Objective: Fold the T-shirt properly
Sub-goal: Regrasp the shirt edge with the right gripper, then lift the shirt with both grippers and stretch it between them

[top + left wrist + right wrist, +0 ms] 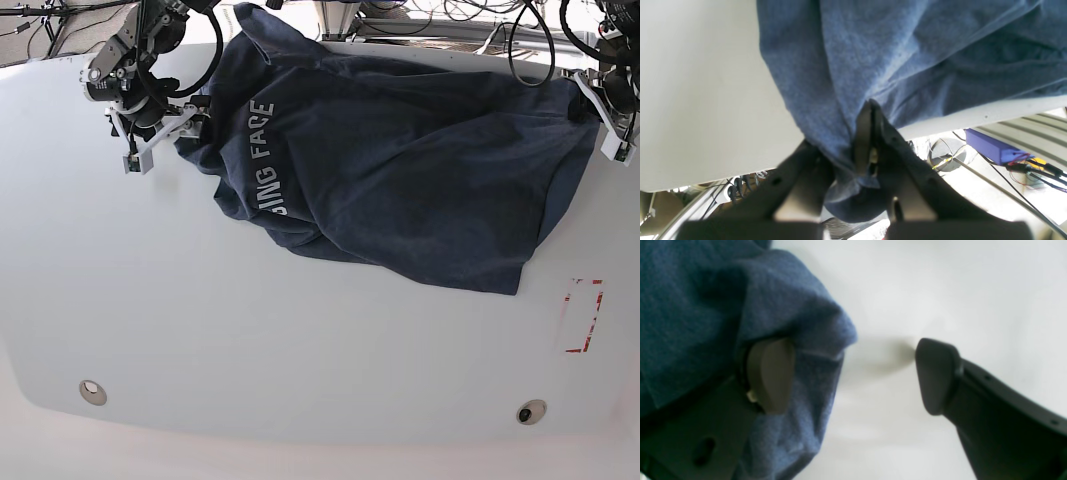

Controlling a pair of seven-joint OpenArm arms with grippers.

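The dark navy T-shirt (pixel 400 170) lies crumpled across the far half of the white table, its white lettering (pixel 262 160) facing up. In the base view my right gripper (pixel 160 135) is at the shirt's left edge. Up close its jaws are open (pixel 853 373); one finger (pixel 770 373) is wrapped by a fold of cloth (pixel 690 306) and the other finger (pixel 937 373) is over bare table. My left gripper (pixel 605 120) is at the shirt's far right corner. It is shut (pixel 870 133) on a bunch of the fabric (pixel 873 50) at the table edge.
The white table (pixel 250 330) has a red corner marking (pixel 582 316) at the right and two round fittings (pixel 92 392) (pixel 530 411) near the front. Cables run along the far edge. A purple box (pixel 993 150) and wires lie below the table edge.
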